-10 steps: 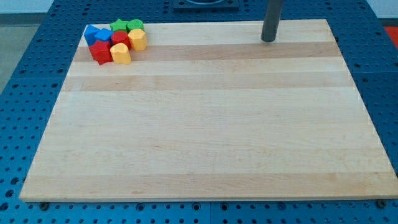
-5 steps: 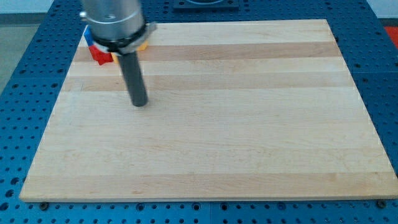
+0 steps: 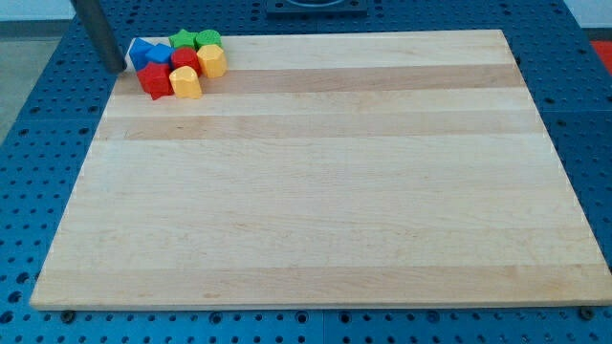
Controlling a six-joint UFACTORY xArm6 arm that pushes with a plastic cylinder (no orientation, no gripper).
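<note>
At the far left corner of the pale wooden desk point(image 3: 316, 172), my tip point(image 3: 116, 68) sits just left of the blue block point(image 3: 142, 50), apart from it. Red point(image 3: 153, 80), yellow point(image 3: 186, 83) and green point(image 3: 207, 39) blocks huddle touching beside it. I carry no jaws.

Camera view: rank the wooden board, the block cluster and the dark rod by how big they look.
1. Wooden board, by far the largest.
2. Block cluster.
3. Dark rod, ending at my tip just left of the blue blocks; cropped, so its rank is unsure.
</note>
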